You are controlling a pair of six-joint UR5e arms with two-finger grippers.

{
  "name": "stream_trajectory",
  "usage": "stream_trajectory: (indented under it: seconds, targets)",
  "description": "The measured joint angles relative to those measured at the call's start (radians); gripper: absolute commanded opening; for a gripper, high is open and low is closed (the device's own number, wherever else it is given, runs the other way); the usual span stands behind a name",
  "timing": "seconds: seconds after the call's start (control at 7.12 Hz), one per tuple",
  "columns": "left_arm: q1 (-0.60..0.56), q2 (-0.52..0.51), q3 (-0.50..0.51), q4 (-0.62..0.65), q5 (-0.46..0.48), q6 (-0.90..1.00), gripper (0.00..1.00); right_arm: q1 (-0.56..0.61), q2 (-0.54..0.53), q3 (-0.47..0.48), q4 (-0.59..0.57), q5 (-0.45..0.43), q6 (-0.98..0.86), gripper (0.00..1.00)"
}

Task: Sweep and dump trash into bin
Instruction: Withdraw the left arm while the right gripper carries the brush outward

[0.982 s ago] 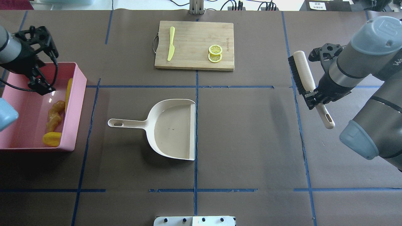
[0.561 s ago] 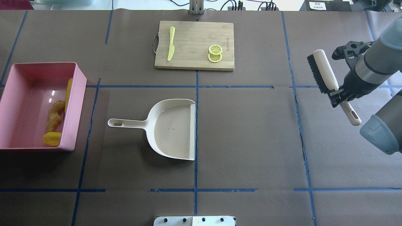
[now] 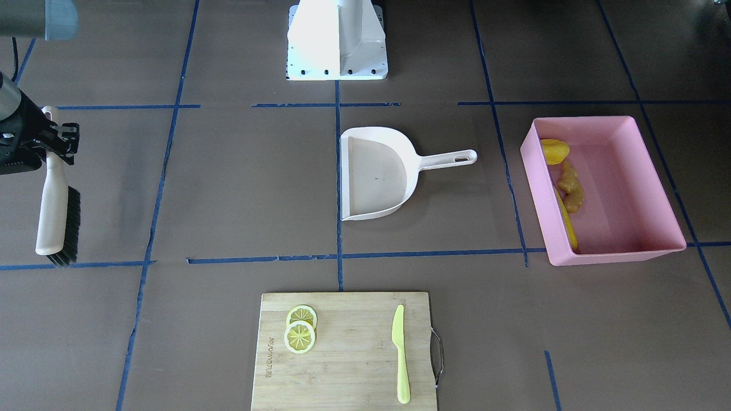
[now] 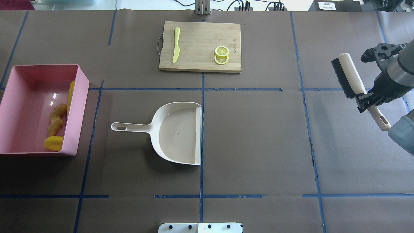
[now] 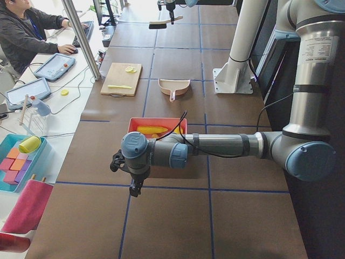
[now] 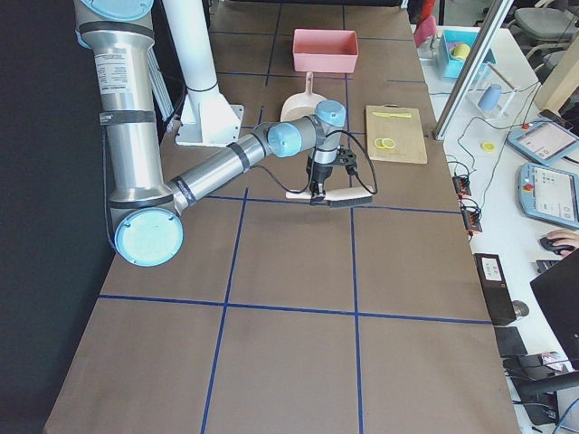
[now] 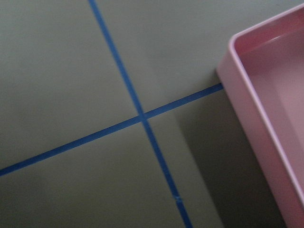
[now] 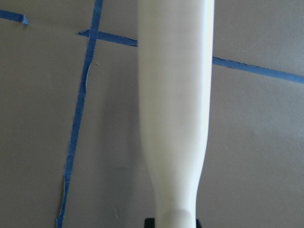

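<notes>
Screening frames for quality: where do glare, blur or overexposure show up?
Overhead exterior: small glare spots inside the pink bin, a shadow along its near side. Exterior front-facing: the robot base is blown out white. Left wrist-mounted: soft, the bin's rim blurred. Right wrist-mounted: the brush handle runs down the middle of the frame, soft.

Pink bin (image 4: pixel 81 110), yellow corn cob (image 4: pixel 70 94), tan-orange ginger root (image 4: pixel 55 119), beige dustpan (image 4: pixel 176 132), black-bristled cream brush (image 4: pixel 351 77), blue tape (image 4: pixel 201 181)
</notes>
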Motion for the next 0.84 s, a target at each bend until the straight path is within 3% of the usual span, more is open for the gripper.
stream_trajectory:
  seconds: [0.28,0.56,0.84]
  targets:
    - [-0.034,-0.001,-0.023,0.112,0.006,0.003,1.00,0.007,-0.098,0.029,0.049,-0.002,-0.011,0.00]
    - [-0.040,0.003,-0.036,0.136,0.010,0.003,1.00,0.007,-0.263,0.018,0.239,0.008,0.004,0.00]
    - [-0.041,0.005,-0.043,0.135,0.010,0.003,1.00,0.006,-0.358,-0.087,0.465,0.040,0.111,0.00]
